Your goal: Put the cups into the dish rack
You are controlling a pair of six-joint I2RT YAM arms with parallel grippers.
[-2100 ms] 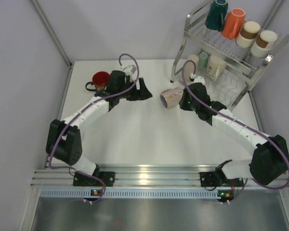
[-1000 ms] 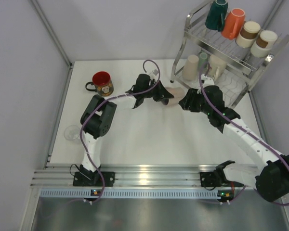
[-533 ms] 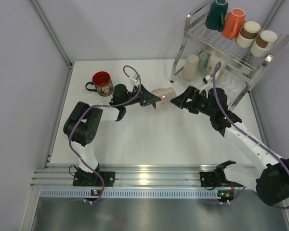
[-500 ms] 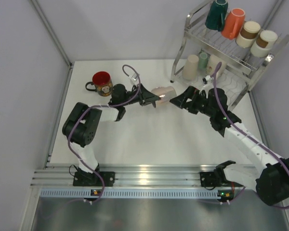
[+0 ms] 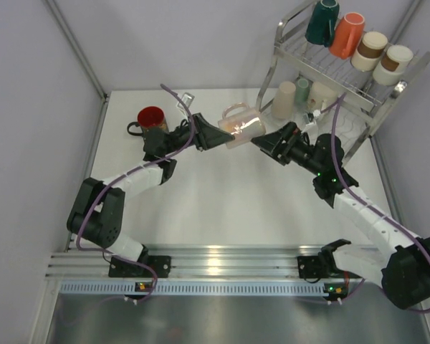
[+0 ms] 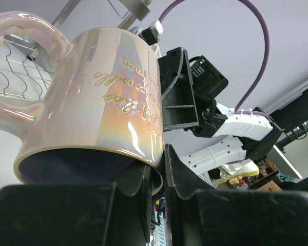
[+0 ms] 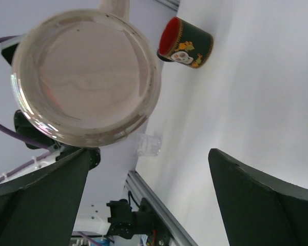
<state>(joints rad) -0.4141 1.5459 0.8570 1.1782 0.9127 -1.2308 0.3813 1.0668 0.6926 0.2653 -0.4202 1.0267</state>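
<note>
- Lifting shows first: the pink mug [image 5: 242, 125] sits higher in the overhead frame than half a second ago, at upper centre, off the table [image 5: 201, 215], handle pointing up-frame; it is not in the dish rack [image 5: 358, 94], which stands in the upper right corner
- the left gripper [image 5: 216, 136] pinches the mug's rim as before; its arm's elbow has swung from centre left down to the lower left
- the right gripper [image 5: 270, 140] is spread wide, just right of the mug's base; a second ago it sat against the mug
- the red mug [image 5: 151, 120] has not moved, upper left of the table; the rack's load is unchanged: teal cup [image 5: 322, 20], orange cup [image 5: 347, 33], beige-and-brown cup [image 5: 370, 49] and white-and-brown cup [image 5: 392, 63] on the top tier; beige cup [image 5: 283, 100] and mint cup [image 5: 302, 91] on the lower tier
- only the left wrist view shows the grip close up: fingers [image 6: 177, 174] at lower centre, one inside and one outside the mug's wall; gold lettering on its side
- only the right wrist view shows the mug's round base at upper left, with the spread fingers [image 7: 41, 205] low at both sides and not touching it; a small clear glass [image 7: 149, 145] stands on the table, unseen from overhead
</note>
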